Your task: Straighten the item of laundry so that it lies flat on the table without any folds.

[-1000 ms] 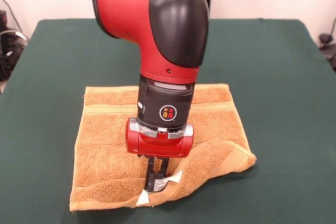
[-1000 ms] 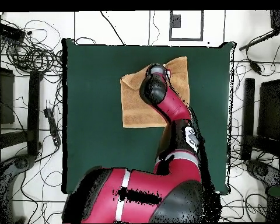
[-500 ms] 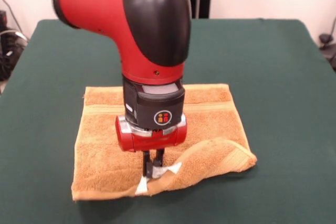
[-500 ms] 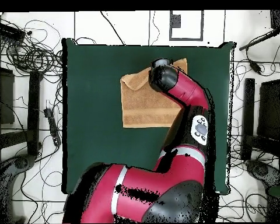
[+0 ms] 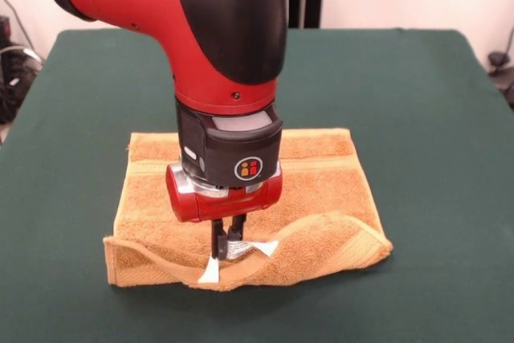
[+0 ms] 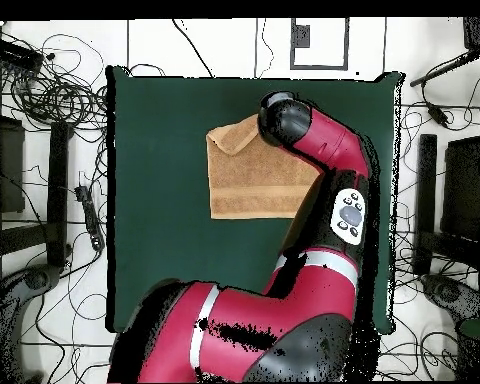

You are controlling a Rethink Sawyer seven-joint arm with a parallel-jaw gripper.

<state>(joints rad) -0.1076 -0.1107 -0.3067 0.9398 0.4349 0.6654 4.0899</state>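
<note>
Gripper clamped on the orange-tan terry towel's folded near edge.
It's risen a little, lifting that fold; still not flat.

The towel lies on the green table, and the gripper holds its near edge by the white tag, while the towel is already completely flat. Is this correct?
Not entirely. The towel is not flat: in the front view its near edge is lifted into a wavy fold where the gripper pinches it by the white tag. The rest is right: it lies on the green table.
</note>
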